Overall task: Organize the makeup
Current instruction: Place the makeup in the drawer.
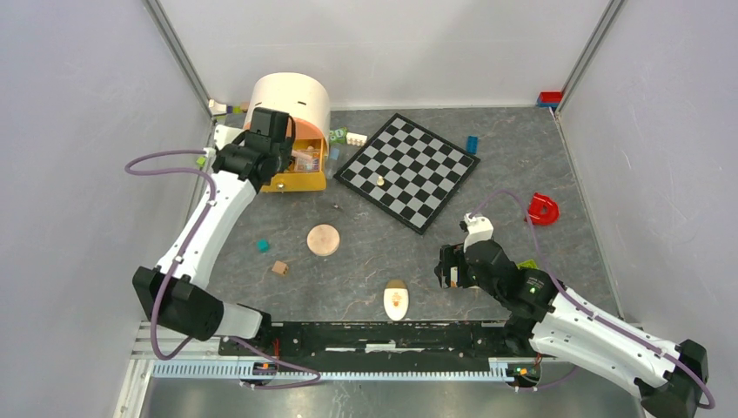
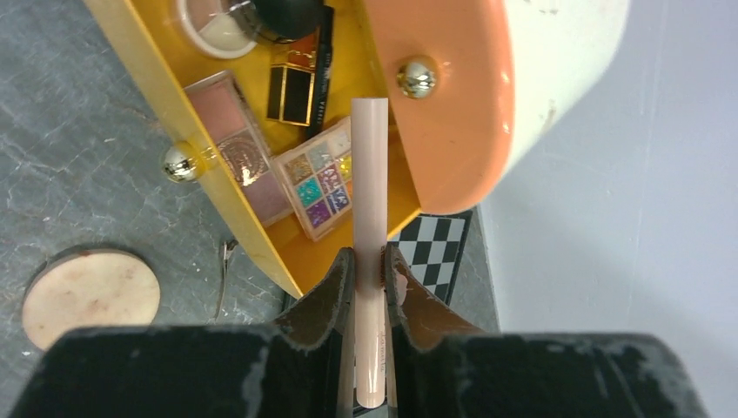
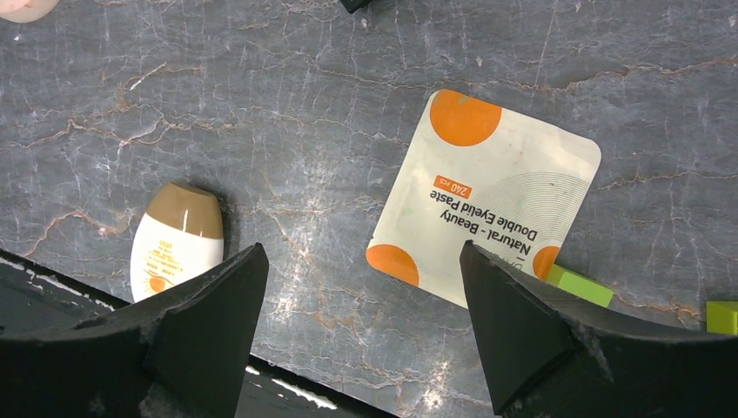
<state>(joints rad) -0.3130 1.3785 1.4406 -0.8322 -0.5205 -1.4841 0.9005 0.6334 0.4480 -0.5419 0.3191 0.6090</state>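
Note:
My left gripper (image 2: pixel 369 261) is shut on a pale pink tube (image 2: pixel 369 192), held lengthwise above the open yellow drawer (image 2: pixel 165 96) of the peach domed organizer (image 1: pixel 291 100). A multicolour eyeshadow palette (image 2: pixel 320 178), a pink-brown blush palette (image 2: pixel 239 148) and a black-gold box (image 2: pixel 291 87) lie in the drawer. The round peach compact (image 1: pixel 323 239) rests on the table. My right gripper (image 3: pixel 361 287) hangs open and empty low over the table, between the cream oval (image 3: pixel 177 244) on its left and the white-orange sachet (image 3: pixel 487 196) on its right.
A black-and-grey chessboard (image 1: pixel 409 170) lies at the middle back, beside the organizer. A red piece (image 1: pixel 543 209) sits at the right. Small cubes (image 1: pixel 263 246) and green bricks (image 3: pixel 579 286) are scattered about. The black rail (image 3: pixel 52 279) runs along the near edge.

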